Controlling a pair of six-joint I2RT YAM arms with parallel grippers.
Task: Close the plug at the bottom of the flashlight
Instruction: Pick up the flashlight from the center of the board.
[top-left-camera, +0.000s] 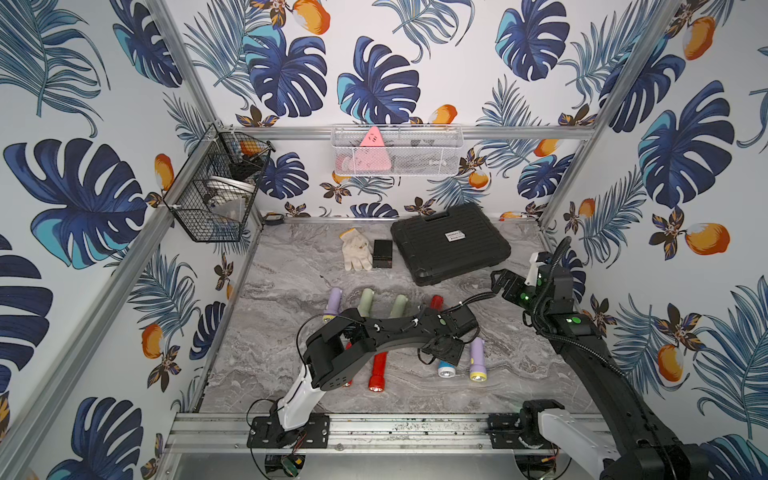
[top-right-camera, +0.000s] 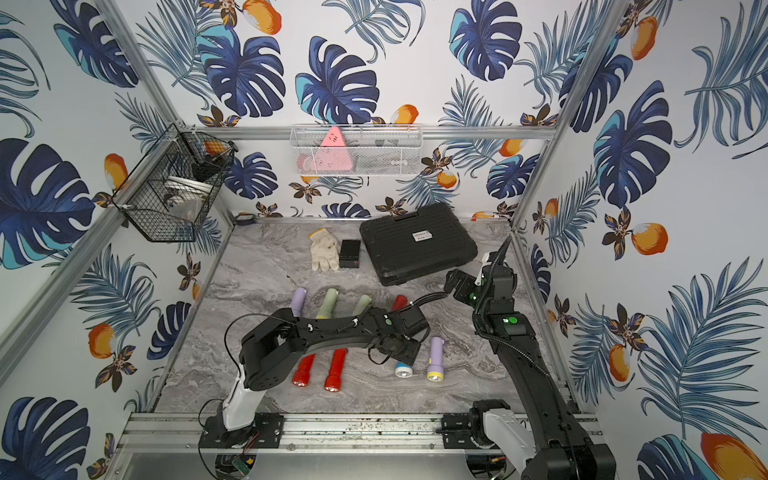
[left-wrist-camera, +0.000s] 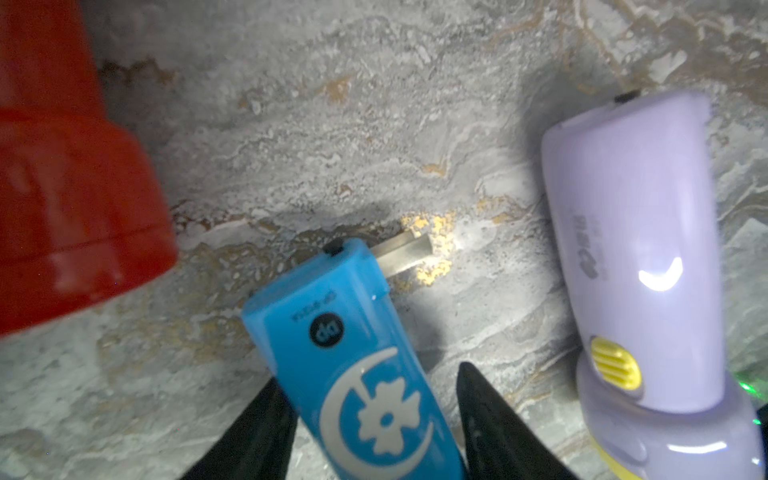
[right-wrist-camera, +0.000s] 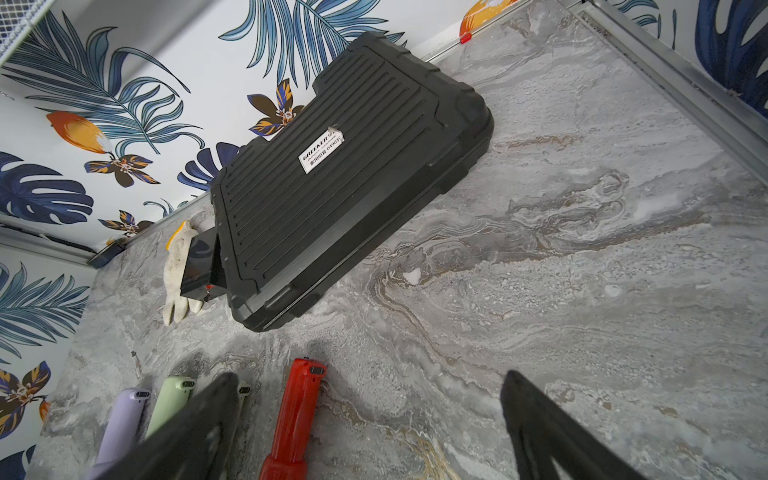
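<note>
Only the left wrist view shows the metal plug (left-wrist-camera: 401, 253): it juts out, unfolded, from the bottom end of the blue flashlight (left-wrist-camera: 361, 374), which lies on the marble table (left-wrist-camera: 332, 124) between a red flashlight (left-wrist-camera: 62, 187) and a purple flashlight (left-wrist-camera: 636, 249); in both top views the left arm hides all but the blue flashlight's lens end (top-left-camera: 445, 369) (top-right-camera: 403, 369). The top views alone show both wall baskets: a white mesh basket (top-left-camera: 397, 149) holds a pink triangle (top-left-camera: 371, 151) and some dark items too small to name; a black wire basket (top-left-camera: 216, 187) holds something pale and round and a dark thing; the black case (top-left-camera: 451, 245) lies closed on the table. The left gripper (left-wrist-camera: 368, 374) straddles the blue flashlight's body, well back from the plug; one finger (left-wrist-camera: 257, 436) touches its side, the other's tip (left-wrist-camera: 490, 424) stands just clear, so the jaws are not clamped. The right gripper (right-wrist-camera: 370, 376) hangs above the table near the case, jaws spread wide, holding nothing.
</note>
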